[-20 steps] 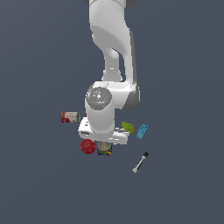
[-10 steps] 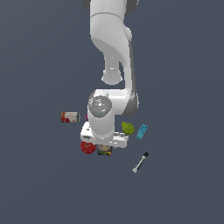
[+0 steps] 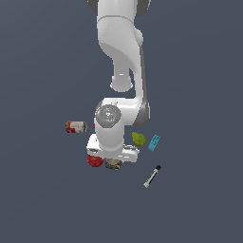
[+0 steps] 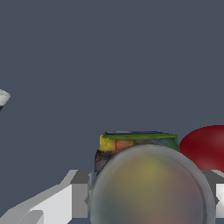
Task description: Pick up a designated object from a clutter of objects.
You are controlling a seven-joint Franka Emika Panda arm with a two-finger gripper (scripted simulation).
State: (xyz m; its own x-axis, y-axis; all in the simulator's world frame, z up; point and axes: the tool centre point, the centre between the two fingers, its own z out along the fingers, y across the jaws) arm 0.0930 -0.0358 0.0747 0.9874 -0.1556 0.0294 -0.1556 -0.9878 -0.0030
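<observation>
The dark multicoloured can (image 4: 148, 183) stands upright directly under the gripper (image 3: 113, 161), its silvery round top filling the lower middle of the wrist view and a label of yellow, red and green patches showing along its side. The red apple (image 3: 95, 161) sits just beside the gripper on the exterior view's left, the green pear (image 3: 138, 138), light-blue brick (image 3: 154, 142) and marker (image 3: 152, 176) lie off to that view's right, the red-white can (image 3: 76, 126) farther left, with bare tabletop (image 3: 199, 204) all around. The white arm reaches straight down, the gripper's pale fingers (image 4: 72, 192) flanking the can; I cannot tell whether they press it.
</observation>
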